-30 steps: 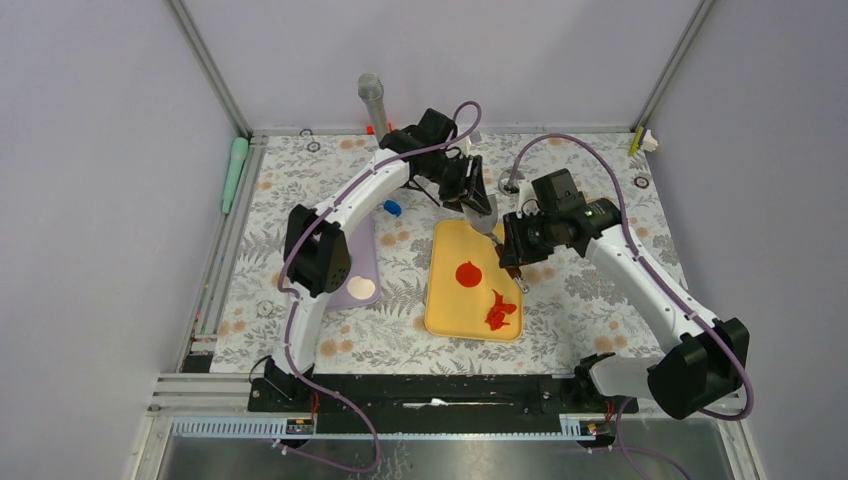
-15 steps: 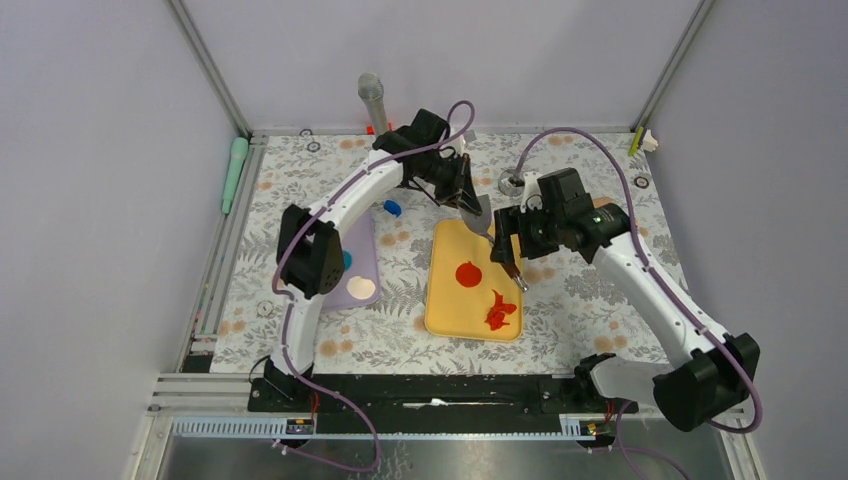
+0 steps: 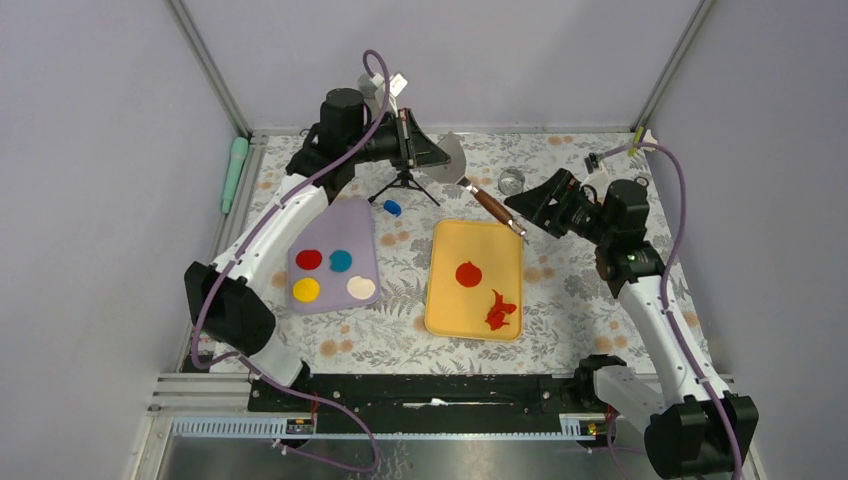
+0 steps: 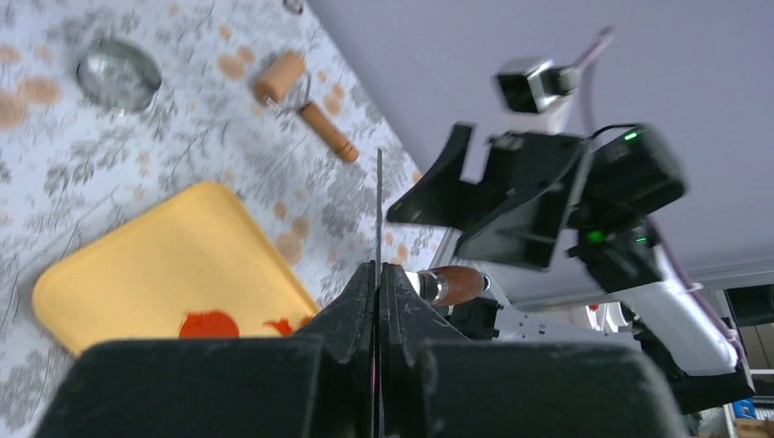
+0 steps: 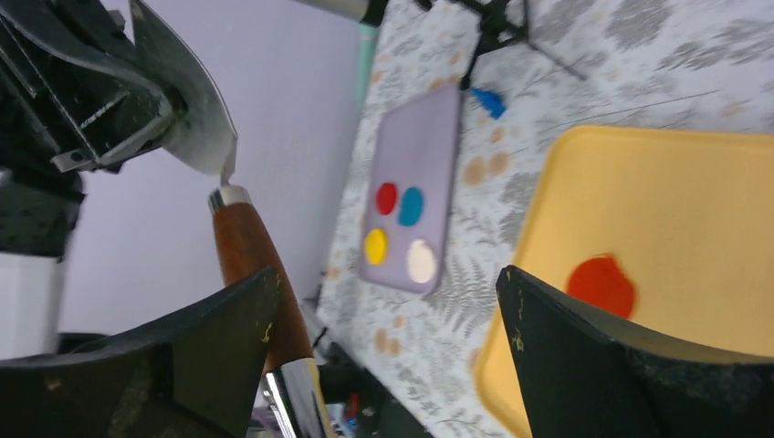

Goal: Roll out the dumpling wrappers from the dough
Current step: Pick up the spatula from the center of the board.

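Above the floral table (image 3: 580, 300), the left gripper (image 3: 435, 152) clamps the scraper blade (image 3: 455, 157), while the right gripper (image 3: 520, 208) gapes at its wooden handle (image 3: 495, 207). The right is best moved in to close on the handle.

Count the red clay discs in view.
2: mat disc on the purple mat, tray disc on the yellow tray. Red scraps near it not counted; none seems hidden.
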You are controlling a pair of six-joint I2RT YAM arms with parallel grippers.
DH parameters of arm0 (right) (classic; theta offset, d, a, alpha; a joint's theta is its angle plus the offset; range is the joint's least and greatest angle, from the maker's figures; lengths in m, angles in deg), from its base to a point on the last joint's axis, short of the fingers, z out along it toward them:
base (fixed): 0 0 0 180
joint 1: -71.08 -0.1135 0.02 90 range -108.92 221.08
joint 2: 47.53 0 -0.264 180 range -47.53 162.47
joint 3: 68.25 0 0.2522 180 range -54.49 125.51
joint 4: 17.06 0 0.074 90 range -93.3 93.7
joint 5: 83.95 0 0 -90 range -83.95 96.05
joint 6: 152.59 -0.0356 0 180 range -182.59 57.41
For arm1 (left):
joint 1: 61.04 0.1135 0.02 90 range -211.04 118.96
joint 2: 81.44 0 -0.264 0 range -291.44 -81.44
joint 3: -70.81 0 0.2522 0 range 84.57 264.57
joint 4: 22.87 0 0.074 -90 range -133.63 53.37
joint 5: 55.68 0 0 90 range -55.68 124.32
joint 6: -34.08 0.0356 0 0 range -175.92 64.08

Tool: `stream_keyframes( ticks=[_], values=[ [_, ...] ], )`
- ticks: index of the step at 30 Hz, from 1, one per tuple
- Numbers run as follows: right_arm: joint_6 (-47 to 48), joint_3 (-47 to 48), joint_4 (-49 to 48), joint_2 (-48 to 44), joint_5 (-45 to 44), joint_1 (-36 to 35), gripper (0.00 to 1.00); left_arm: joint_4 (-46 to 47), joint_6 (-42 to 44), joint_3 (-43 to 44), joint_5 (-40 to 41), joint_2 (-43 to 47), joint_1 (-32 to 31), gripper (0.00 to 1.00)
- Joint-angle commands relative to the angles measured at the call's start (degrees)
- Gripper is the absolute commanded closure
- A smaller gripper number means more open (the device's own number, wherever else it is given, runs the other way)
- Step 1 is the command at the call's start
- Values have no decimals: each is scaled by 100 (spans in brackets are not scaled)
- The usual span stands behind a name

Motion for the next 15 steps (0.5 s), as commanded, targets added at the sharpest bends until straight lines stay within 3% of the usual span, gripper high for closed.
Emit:
stream_keyframes(
  ticks=[1, 5, 9, 15],
  values=[
    [-2221, -789, -3068, -97, 1201, 24, 3, 1422, -547, -220, 90, 88, -52, 100],
    [-2908, -1363, -4107, -219, 1156, 24, 0, 1929, -822, -452, 306, 193, -52, 100],
    [-3428, -1684, -5023, -246, 1118, 17, 0, 1734, -783, -296, 251, 72, -52, 100],
    [-3539, -1699, -5120, -266, 1206, 15, 3, 1679, -838, -229, 311, -1, -52, 100]
  ],
)
